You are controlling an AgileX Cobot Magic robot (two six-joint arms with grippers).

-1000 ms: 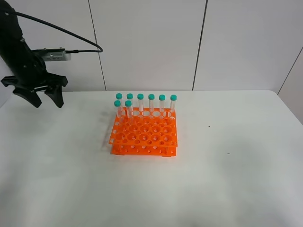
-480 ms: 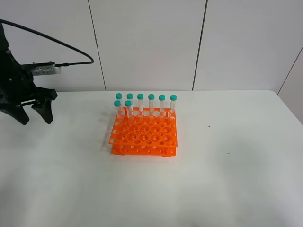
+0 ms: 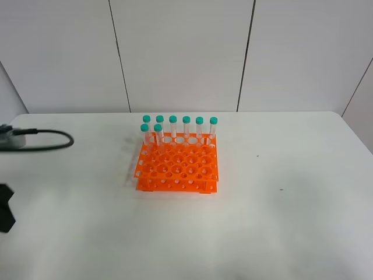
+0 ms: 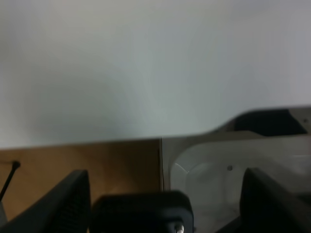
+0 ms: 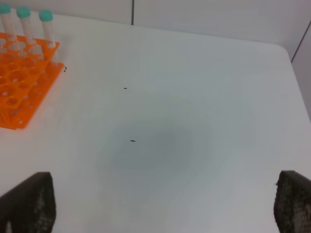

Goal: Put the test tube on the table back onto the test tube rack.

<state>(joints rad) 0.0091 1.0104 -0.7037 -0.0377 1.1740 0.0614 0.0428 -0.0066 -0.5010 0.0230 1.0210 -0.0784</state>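
The orange test tube rack (image 3: 178, 169) stands mid-table on the white table (image 3: 280, 221). Several teal-capped test tubes (image 3: 186, 128) stand upright along its back edge. No tube lies loose on the table in any view. My left gripper (image 4: 165, 187) is open and empty, looking past the table's edge (image 4: 97, 138); only a black part of it (image 3: 4, 209) shows at the far left of the exterior view. My right gripper (image 5: 160, 196) is open and empty over bare table, with the rack (image 5: 19, 82) and three tubes off to one side. It is out of the exterior view.
A black cable (image 3: 41, 142) from the left arm lies over the table's left side. Beyond the table edge the left wrist view shows brown floor (image 4: 97, 165) and a white base (image 4: 218, 170). Small dark specks (image 5: 132, 141) mark the table right of the rack.
My left arm has drawn back from above the table's back left down and off the left edge, gripper still open. The rack and tubes have not moved.
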